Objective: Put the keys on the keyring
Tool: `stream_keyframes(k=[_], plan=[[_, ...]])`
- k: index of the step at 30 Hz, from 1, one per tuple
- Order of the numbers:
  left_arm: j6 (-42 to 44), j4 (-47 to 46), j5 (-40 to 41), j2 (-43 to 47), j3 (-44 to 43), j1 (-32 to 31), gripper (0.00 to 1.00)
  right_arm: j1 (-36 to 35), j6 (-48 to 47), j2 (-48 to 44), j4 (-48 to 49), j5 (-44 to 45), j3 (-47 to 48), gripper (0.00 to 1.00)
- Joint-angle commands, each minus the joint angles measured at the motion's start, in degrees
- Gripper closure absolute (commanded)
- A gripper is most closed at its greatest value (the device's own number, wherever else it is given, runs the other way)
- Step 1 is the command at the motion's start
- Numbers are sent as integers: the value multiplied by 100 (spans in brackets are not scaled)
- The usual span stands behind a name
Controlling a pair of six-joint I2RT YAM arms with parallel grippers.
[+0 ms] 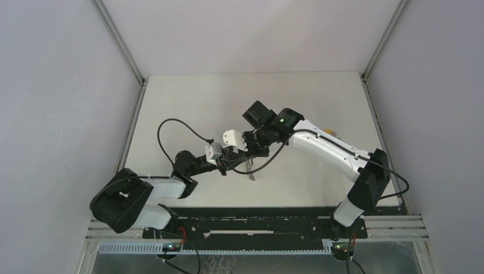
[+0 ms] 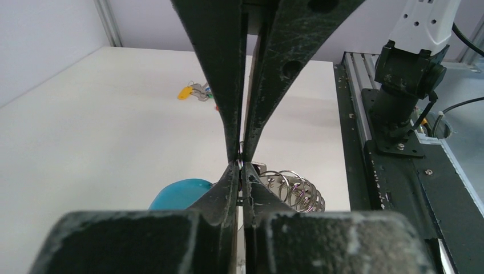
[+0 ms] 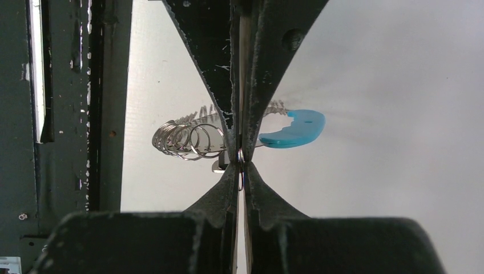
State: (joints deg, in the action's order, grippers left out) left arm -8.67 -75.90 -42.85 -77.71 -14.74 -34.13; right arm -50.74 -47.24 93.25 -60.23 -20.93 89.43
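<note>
Pinches a thin loop of the silvery coiled-wire keyring [image 3: 188, 140], light blue crescent tag [image 3: 294, 128] attached, above the white table [image 1: 188, 103]: right gripper [image 3: 241, 165] clamped fully shut on it, left gripper [image 2: 240, 165] squeezed nearly together, apparently on the same wire. Risks a twisted or dropped ring if pulled opposite ways. Shows, from the left wrist and partly from the top, the yellow-headed metal keys [image 2: 194, 91] lying well apart on the table, unthreaded.

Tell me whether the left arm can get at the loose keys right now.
Probably not: the left gripper is clamped on the keyring alongside the right gripper, and the keys lie across the table, over by the right arm.
</note>
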Motion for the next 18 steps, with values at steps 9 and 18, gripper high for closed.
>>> stream_keyframes(k=[9, 18], plan=[[-40, -403, 239, 280, -85, -2, 100, 380, -13, -920, 1001, -913, -696, 78], [-95, -426, 215, 558, -59, 3, 100, 1324, -66, -1604, 2180, -2743, -1783, 67]])
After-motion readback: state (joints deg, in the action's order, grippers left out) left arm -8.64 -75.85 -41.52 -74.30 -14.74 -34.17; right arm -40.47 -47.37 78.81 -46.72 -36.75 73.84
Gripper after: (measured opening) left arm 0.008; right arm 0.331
